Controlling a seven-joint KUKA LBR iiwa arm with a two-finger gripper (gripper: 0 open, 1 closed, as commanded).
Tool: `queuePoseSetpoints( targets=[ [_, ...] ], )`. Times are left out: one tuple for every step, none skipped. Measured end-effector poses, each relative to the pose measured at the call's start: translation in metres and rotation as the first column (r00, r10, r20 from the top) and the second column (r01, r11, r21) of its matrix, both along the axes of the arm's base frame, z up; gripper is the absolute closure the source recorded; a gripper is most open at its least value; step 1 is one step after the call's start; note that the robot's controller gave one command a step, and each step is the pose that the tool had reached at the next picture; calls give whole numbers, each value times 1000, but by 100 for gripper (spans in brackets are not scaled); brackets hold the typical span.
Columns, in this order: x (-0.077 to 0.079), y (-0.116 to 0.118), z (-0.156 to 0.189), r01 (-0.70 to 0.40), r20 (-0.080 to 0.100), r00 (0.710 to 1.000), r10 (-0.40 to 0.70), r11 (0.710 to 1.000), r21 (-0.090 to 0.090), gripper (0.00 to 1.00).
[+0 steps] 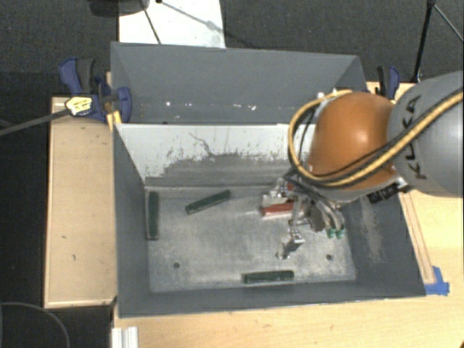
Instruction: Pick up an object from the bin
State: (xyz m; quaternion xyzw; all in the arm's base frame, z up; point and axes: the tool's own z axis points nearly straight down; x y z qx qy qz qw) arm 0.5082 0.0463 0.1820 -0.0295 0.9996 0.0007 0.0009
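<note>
Three green bars [208, 201] ring the bin floor [217, 245]; its middle lies open.

Soft light fell evenly from above; small glints dotted the far wall of the bin [217, 78], and the orange cover [350, 133] shone faintly.

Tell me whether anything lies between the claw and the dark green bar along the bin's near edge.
Nothing visible does. Only bare bin floor shows between the claw and the dark green bar; the tilted green bar and the green bar by the left wall lie aside.

Dark green bar [268, 276] lies flat, front-centre.
</note>
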Motion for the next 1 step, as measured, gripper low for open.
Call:
queuePoseSetpoints(
  targets=[
    [-5, -21, -44, -107, 7, 994, 107, 994, -5, 0]
  ],
)
